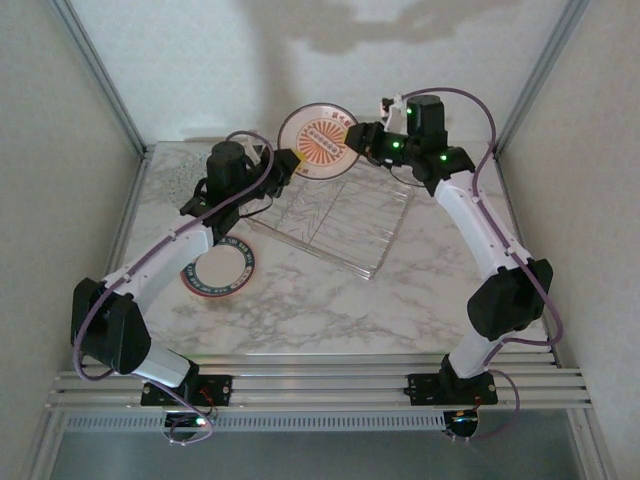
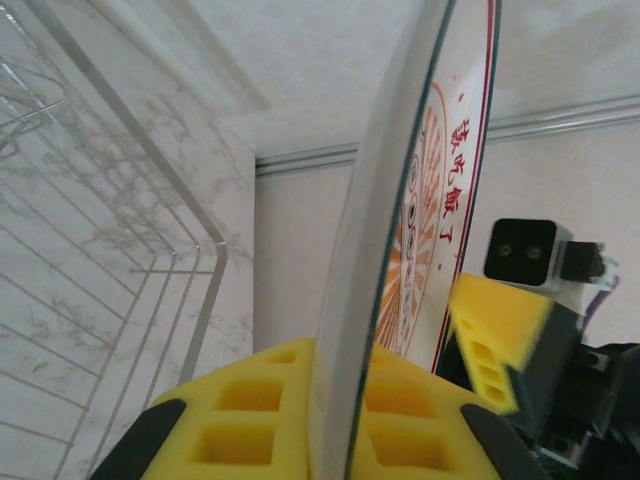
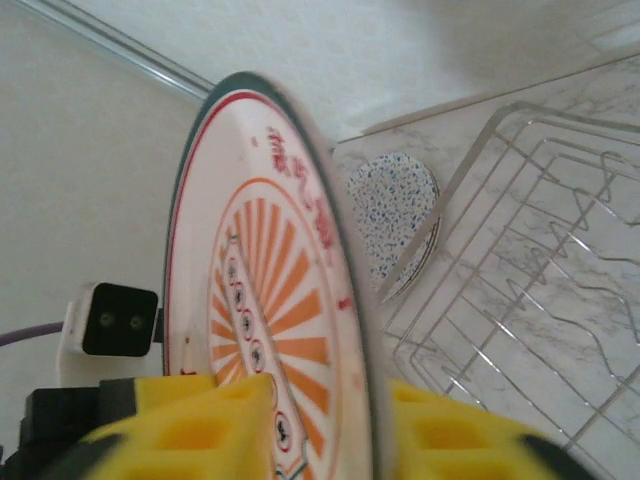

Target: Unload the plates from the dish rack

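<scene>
So the plate (image 1: 318, 140) stood on edge between our two grippers, just above the far end of the rack (image 1: 320, 252). The left gripper (image 1: 287, 162) was clamped on the rim nearest it, and the plate rose straight up out of its pads. The right gripper (image 1: 358, 135) had the opposite rim between its pads, but it was loose, not pinching. Our guess was that the left arm should carry it off.

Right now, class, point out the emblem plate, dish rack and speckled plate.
emblem plate (image 1: 318, 140), top external view, orange centre.
dish rack (image 1: 336, 220), top external view, wire floor.
speckled plate (image 3: 393, 195), right wrist view, face.
</scene>
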Controlling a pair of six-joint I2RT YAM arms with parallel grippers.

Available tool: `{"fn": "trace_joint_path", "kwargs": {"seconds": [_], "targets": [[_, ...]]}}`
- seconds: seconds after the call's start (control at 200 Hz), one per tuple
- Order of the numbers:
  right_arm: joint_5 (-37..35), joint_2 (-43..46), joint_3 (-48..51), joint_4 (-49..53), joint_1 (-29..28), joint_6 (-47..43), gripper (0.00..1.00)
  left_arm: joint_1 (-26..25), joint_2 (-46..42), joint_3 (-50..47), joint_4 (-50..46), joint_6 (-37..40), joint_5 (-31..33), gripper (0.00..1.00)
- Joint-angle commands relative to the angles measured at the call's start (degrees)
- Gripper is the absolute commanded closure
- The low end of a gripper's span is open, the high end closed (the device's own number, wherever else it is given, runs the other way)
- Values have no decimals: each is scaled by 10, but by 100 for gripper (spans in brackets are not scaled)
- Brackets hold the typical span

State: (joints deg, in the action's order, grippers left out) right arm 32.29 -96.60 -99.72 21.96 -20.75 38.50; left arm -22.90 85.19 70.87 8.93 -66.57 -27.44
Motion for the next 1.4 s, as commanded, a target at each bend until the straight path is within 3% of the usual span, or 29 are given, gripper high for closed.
{"fn": "trace_joint_path", "kwargs": {"seconds": [0.0, 0.125, 0.37, 0.561, 0.746, 0.996, 1.392], "targets": [[-18, 42, 1, 12, -7, -64, 47, 17, -33, -15, 25, -10, 11, 100], [-60, 56, -1, 35, -16, -121, 39, 37, -61, -39, 31, -22, 11, 100], [-143, 123, 67, -8, -70, -304, 35, 86, -157, -125, -14, -38, 23, 100], [-117, 180, 155, -56, -122, -463, 27, 124, -267, -222, -108, -47, 70, 100], [-99, 212, 194, -11, -155, -564, 23, 163, -383, -313, -222, -64, 127, 100], [-22, 218, 210, 30, -180, -602, 23, 188, -490, -416, -333, -115, 191, 100], [-18, 191, 181, 83, -198, -638, 23, 196, -478, -507, -291, -153, 196, 100]]}}
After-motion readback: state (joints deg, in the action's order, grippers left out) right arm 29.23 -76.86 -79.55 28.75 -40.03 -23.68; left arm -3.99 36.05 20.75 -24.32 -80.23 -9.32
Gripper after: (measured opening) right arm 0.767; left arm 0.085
